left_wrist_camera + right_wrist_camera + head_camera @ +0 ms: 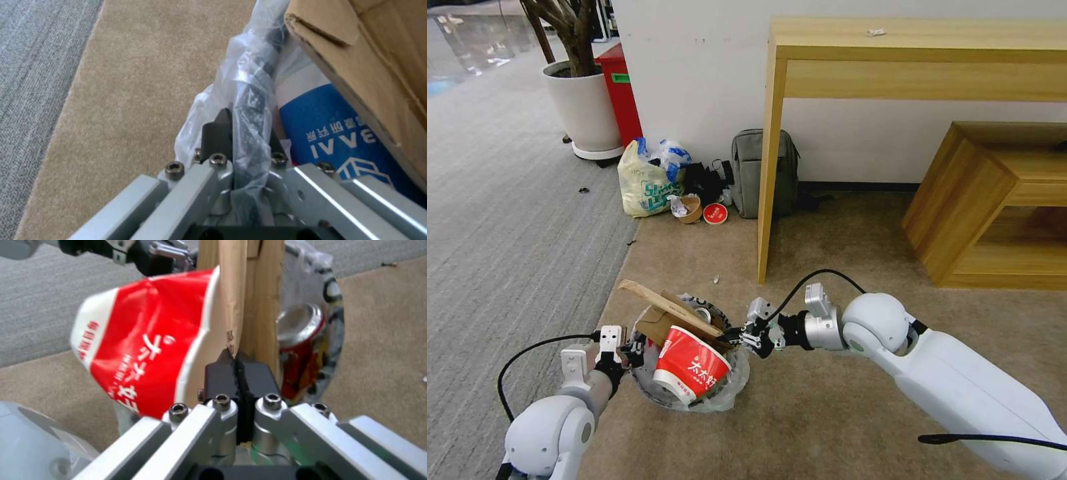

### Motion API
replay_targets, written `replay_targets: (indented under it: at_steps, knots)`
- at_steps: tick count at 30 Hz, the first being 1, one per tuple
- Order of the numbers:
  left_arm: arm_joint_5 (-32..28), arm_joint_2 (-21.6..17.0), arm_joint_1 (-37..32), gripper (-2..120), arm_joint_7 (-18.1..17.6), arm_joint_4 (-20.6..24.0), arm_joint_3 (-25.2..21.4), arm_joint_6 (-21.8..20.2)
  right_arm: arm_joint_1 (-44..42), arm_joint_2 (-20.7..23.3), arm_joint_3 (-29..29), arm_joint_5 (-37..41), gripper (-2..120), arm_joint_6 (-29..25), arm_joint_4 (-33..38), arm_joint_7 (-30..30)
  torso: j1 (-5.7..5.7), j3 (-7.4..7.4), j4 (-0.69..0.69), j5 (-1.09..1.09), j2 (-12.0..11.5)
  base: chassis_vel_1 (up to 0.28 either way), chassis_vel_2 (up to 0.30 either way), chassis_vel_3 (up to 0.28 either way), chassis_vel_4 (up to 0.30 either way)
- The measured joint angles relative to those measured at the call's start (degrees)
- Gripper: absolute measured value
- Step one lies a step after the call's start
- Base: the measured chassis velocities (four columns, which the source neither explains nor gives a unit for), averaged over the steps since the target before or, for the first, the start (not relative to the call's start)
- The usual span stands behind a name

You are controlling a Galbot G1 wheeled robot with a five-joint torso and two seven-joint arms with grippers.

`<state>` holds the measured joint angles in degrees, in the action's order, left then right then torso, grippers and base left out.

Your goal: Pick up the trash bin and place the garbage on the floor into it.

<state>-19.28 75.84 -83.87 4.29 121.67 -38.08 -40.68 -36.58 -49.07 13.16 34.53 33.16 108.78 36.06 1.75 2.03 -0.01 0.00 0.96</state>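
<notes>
While full, trash bin point(657, 390) between pincers

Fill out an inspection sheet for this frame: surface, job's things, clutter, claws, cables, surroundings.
Surface: beige carpet, meeting grey ribbed carpet on the robot's left.
Job's things: trash bin, bag-lined, holding a red cup, cardboard scrap, blue cup and can; a small white scrap lies on the carpet.
Clutter: yellow-green shopping bag, paper bowls, grey backpack by the wall.
Claws: left claw shut on the bin's rim; right claw shut on the cardboard scrap.
Cables: black cable at the left arm, another at the right.
Surroundings: wooden desk, low wooden cabinet, potted plant, red bin.
</notes>
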Motion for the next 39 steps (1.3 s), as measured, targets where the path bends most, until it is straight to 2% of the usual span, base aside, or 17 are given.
replay_targets:
  at_steps: [8,19,26,28,31,32,34,36,39]
  knots:
    - [0.0,0.1,0.0,0,0.5,0.0,-0.1,0.1,0.3,0.4,0.6,1.3,0,1.1,-1.1,0.0,0.0,0.0,0.0,0.0,0.0,0.0,0.0,0.0,0.0]
    - [0.0,0.0,-0.1,0,1.1,0.3,-0.5,0.2,1.3,0.7,2.1,9.2,0,5.7,-1.0,-2.0,0.0,0.0,0.0,-0.01,0.0,0.0,0.0,0.0,0.0]
    - [0.0,0.1,-0.3,0,1.3,0.6,-0.6,0.2,1.3,0.5,2.3,10.4,0,6.8,-1.7,-2.8,0.0,0.0,0.0,0.0,0.0,0.0,0.0,0.0,0.0]
    - [0.0,0.1,-0.3,0,1.3,0.6,-0.6,0.2,1.3,0.5,2.2,10.1,3,6.8,-1.7,-3.0,0.0,0.0,0.0,0.0,0.0,0.0,0.0,0.0,0.0]
    - [0.0,0.1,-0.3,0,1.4,0.7,-0.6,0.2,1.3,0.4,1.9,9.6,15,6.4,-1.9,-3.6,0.0,0.0,0.0,0.0,0.0,0.0,0.0,0.0,0.0]
    - [0.0,0.1,-0.3,0,1.4,0.7,-0.6,0.2,1.3,0.4,1.9,9.6,15,6.4,-1.9,-3.6,0.0,0.0,0.0,0.0,0.0,0.0,0.0,0.0,0.0]
    - [0.0,0.2,-0.2,0,1.4,0.7,-0.4,0.2,1.1,0.4,1.6,9.2,27,5.9,-1.9,-3.6,0.0,0.0,0.0,0.0,0.0,0.0,0.0,0.0,0.0]
    - [0.1,0.3,-0.2,0,1.4,0.7,-0.3,0.1,1.0,0.5,1.4,9.1,30,5.7,-1.8,-3.6,0.0,0.0,0.0,0.0,0.0,0.0,0.0,0.0,0.0]
    - [0.1,0.5,-0.2,0,1.3,0.6,-0.2,0.1,0.5,0.7,0.5,8.9,45,5.1,-1.4,-3.6,0.0,0.0,-0.01,0.0,0.0,0.0,0.0,0.0,0.0]
